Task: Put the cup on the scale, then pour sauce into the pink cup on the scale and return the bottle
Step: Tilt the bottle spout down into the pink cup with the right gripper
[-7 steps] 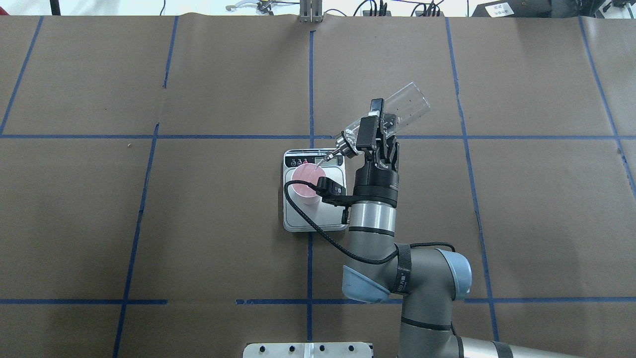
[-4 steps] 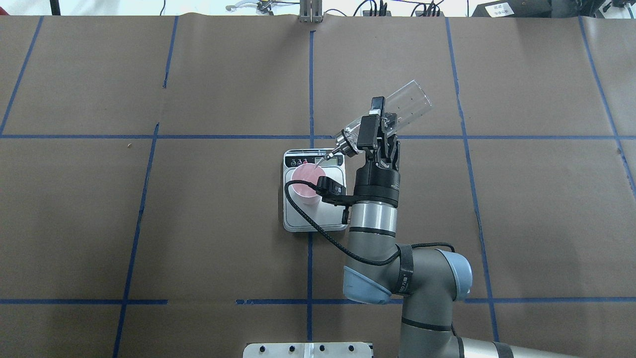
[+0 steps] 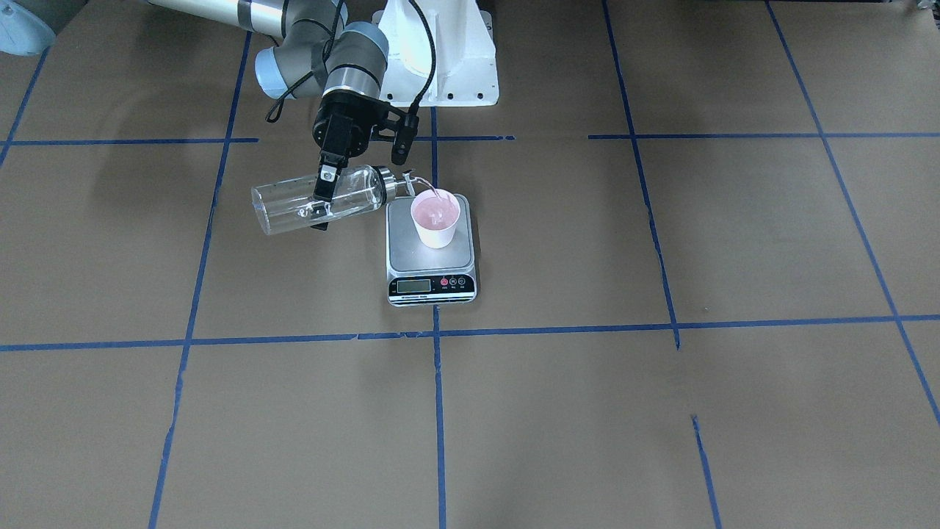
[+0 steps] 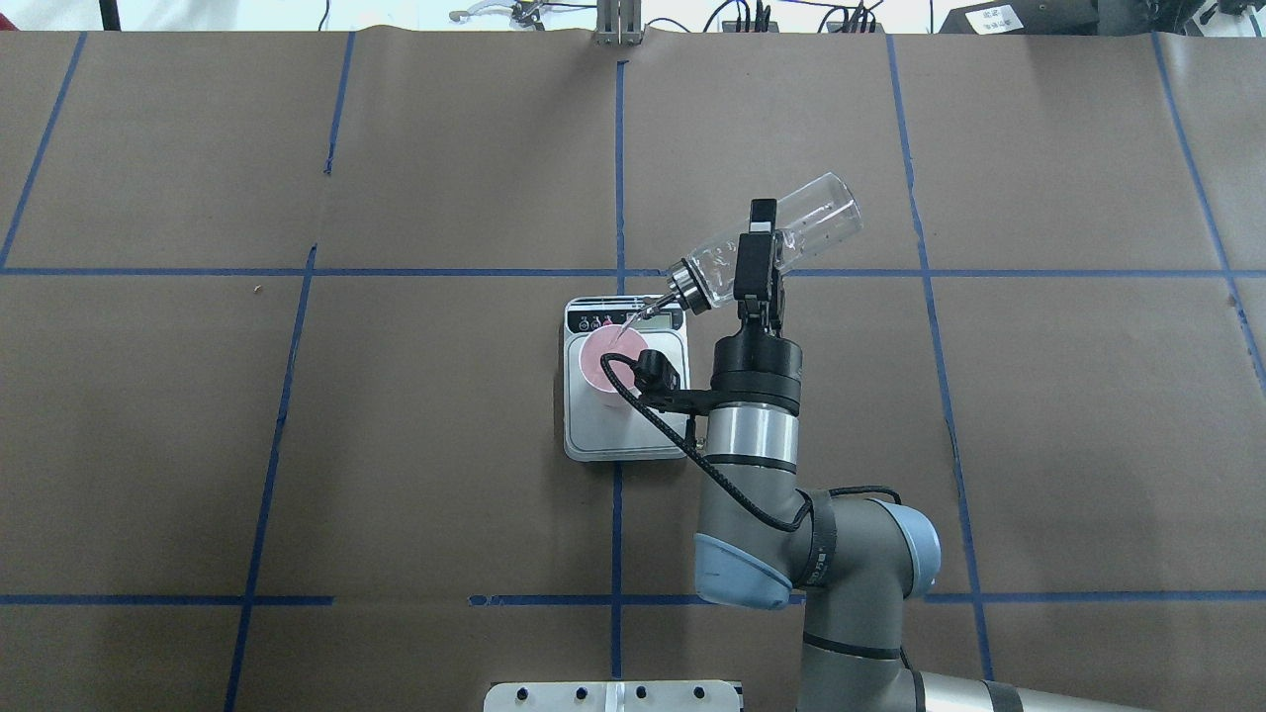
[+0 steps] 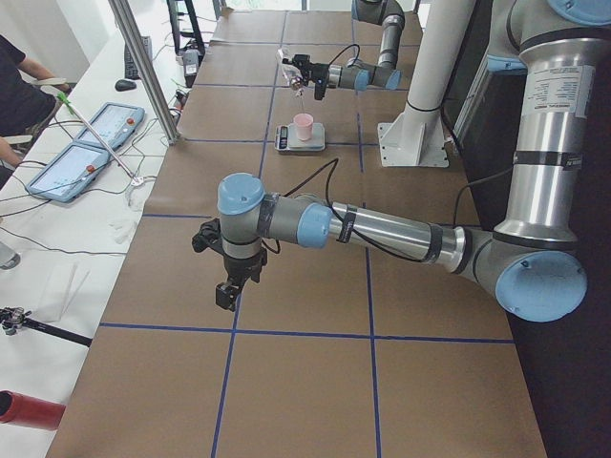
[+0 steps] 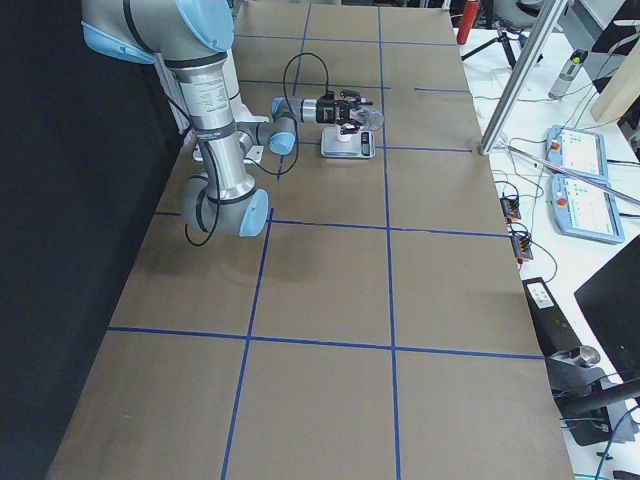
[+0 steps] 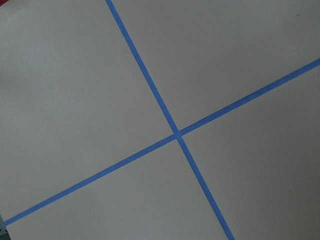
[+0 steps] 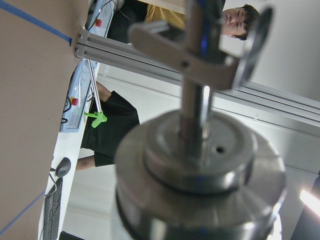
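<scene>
My right gripper (image 4: pixel 762 259), clenched on the tilted bottle (image 4: pixel 816 213), holds its spout (image 4: pixel 645 310) over the cup (image 4: pixel 596 352) standing on the scale (image 4: pixel 633 435); I should tilt slowly, keeping the stream centred; my left gripper (image 5: pixel 227 294) hangs well apart, closure not discernible.

robotics lab bench

the tabletop (image 4: pixel 396 445) is papered brown and ruled into squares with blue tape (image 4: pixel 620 148). grey-and-blue industrial arms (image 5: pixel 382 229) reach over it beside a white pedestal (image 3: pixel 440 51). a white side bench (image 5: pixel 67 277) carries teach pendants (image 5: pixel 81 157) and loose cables (image 5: pixel 38 234), aluminium posts (image 5: pixel 143 67) rise alongside, and an operator (image 5: pixel 14 76) sits there.
</scene>
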